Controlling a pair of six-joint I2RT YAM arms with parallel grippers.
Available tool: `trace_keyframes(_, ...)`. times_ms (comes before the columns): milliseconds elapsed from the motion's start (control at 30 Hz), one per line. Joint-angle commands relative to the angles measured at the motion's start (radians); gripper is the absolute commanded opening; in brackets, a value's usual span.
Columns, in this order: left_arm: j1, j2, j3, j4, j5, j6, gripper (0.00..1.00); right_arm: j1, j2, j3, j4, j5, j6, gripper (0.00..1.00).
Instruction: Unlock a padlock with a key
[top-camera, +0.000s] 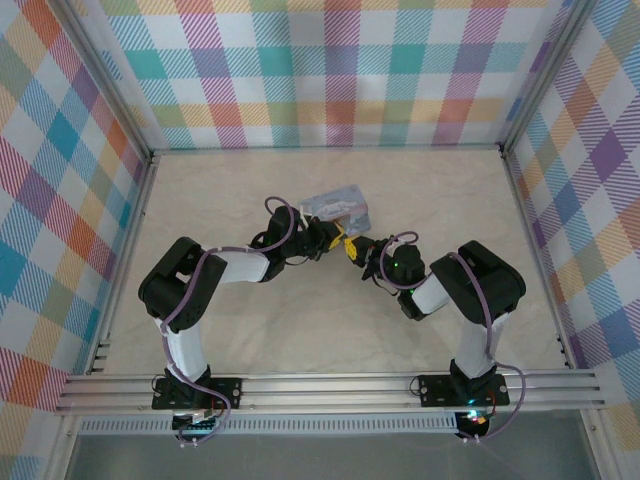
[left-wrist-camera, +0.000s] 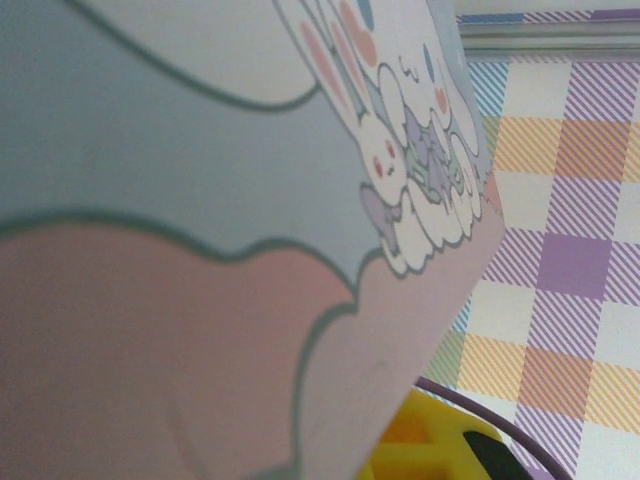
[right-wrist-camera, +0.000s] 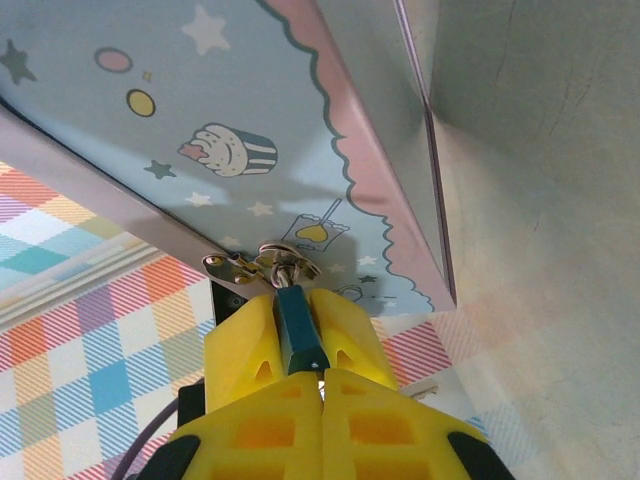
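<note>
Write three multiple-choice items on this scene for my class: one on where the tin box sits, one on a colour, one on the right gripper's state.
1. Where is the tin box?
A. far left corner
B. near the middle of the table
C. beside the arm bases

2. What colour are the fingers of the right gripper?
A. red
B. white
C. yellow

3. The right gripper is:
A. shut on the padlock
B. wide open
C. lying flat on the table

Key: 1 B, the top view shows it mid-table; 2 C, the wrist view shows them yellow; 3 A, both fingers press the lock's sides.
</note>
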Motion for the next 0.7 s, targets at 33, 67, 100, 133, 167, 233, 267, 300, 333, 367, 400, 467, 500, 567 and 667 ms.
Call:
trace_keyframes(33, -0.088, -0.033, 0.034, 0.092, 0.275, 0.012, 0.08, 0.008, 0.03, 0.077, 0.011, 0.065, 0.01, 0.09)
trace_keyframes(67, -0.088, -0.036, 0.031, 0.089, 0.269, 0.014, 0.08, 0.007, 0.031, 0.075, 0.011, 0.06, 0.001, 0.12)
trace_keyframes(100, -0.085, -0.039, 0.029, 0.08, 0.262, 0.017, 0.08, 0.006, 0.03, 0.069, 0.011, 0.057, -0.008, 0.14)
trace_keyframes(133, -0.083, -0.042, 0.025, 0.061, 0.253, 0.024, 0.08, 0.006, 0.029, 0.061, 0.011, 0.055, -0.016, 0.15)
trace_keyframes(167, -0.079, -0.044, 0.024, 0.052, 0.246, 0.029, 0.08, 0.005, 0.026, 0.055, 0.011, 0.048, -0.029, 0.17)
trace_keyframes(233, -0.069, -0.048, 0.013, 0.046, 0.232, 0.03, 0.08, 0.002, 0.013, 0.04, 0.002, 0.037, -0.052, 0.22)
trace_keyframes(267, -0.064, -0.048, 0.012, 0.048, 0.229, 0.03, 0.08, 0.002, 0.006, 0.032, 0.001, 0.037, -0.061, 0.25)
trace_keyframes(300, -0.061, -0.05, 0.011, 0.045, 0.225, 0.03, 0.08, 0.0, -0.001, 0.026, -0.001, 0.035, -0.067, 0.26)
trace_keyframes(333, -0.058, -0.05, 0.011, 0.041, 0.222, 0.031, 0.08, -0.002, -0.009, 0.019, -0.002, 0.033, -0.076, 0.26)
trace_keyframes(367, -0.055, -0.05, 0.011, 0.038, 0.22, 0.033, 0.08, -0.003, -0.016, 0.01, -0.004, 0.033, -0.086, 0.26)
trace_keyframes(400, -0.053, -0.049, 0.01, 0.036, 0.219, 0.033, 0.08, -0.004, -0.021, 0.003, -0.009, 0.033, -0.091, 0.27)
trace_keyframes(467, -0.05, -0.047, 0.007, 0.036, 0.214, 0.033, 0.08, -0.007, -0.031, -0.008, -0.012, 0.031, -0.102, 0.3)
trace_keyframes(500, -0.048, -0.046, 0.007, 0.036, 0.212, 0.033, 0.08, -0.009, -0.038, -0.017, -0.012, 0.031, -0.111, 0.33)
trace_keyframes(567, -0.044, -0.047, 0.002, 0.034, 0.206, 0.036, 0.08, -0.012, -0.053, -0.032, -0.014, 0.027, -0.131, 0.37)
trace_keyframes(667, -0.036, -0.046, -0.002, 0.026, 0.203, 0.042, 0.08, -0.016, -0.095, -0.056, -0.04, 0.016, -0.179, 0.4)
